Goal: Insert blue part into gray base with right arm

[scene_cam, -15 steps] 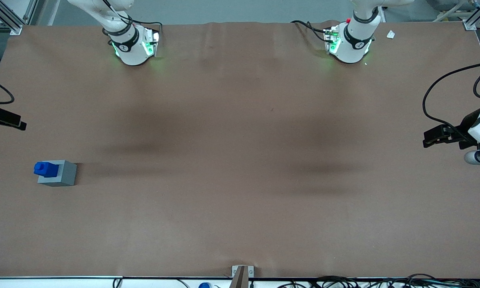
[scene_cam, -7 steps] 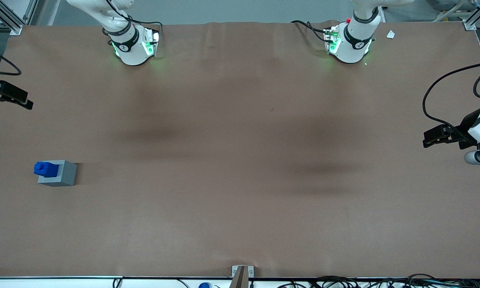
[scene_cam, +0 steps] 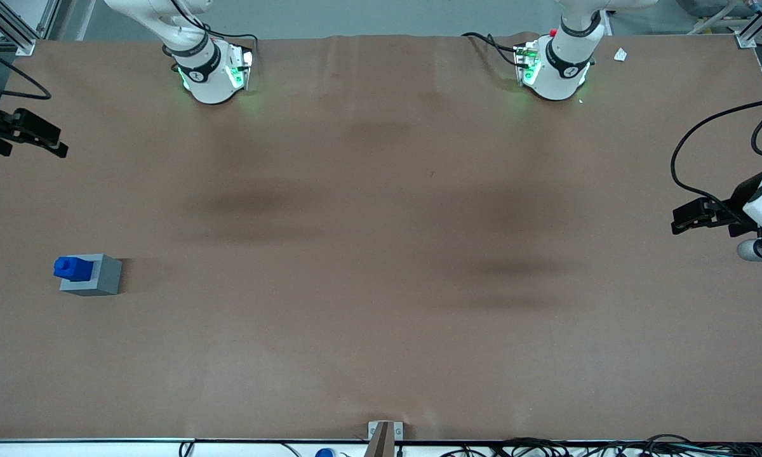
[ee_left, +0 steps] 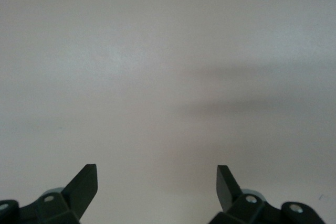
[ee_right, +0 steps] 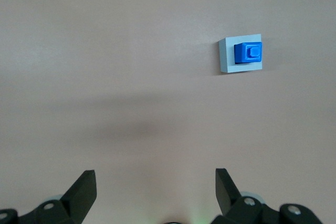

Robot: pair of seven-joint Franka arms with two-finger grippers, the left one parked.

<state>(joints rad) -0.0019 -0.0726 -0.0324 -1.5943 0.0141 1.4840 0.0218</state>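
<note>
The blue part (scene_cam: 72,268) sits in the top of the gray base (scene_cam: 95,275) on the brown table, toward the working arm's end. Its square stub points up. Both also show in the right wrist view, the blue part (ee_right: 249,52) seated on the gray base (ee_right: 227,56). My right gripper (scene_cam: 38,136) is open and empty. It hangs high above the table at the working arm's edge, farther from the front camera than the base and well apart from it. In the right wrist view its two fingers (ee_right: 84,187) stand wide apart over bare table.
The two arm pedestals (scene_cam: 213,70) (scene_cam: 555,66) stand at the table's edge farthest from the front camera. A small white scrap (scene_cam: 620,54) lies near the parked arm's pedestal. A bracket (scene_cam: 384,433) and cables line the nearest edge.
My right gripper has moved away from the base, farther from the front camera and a little inward over the table. The blue part and gray base have not moved.
</note>
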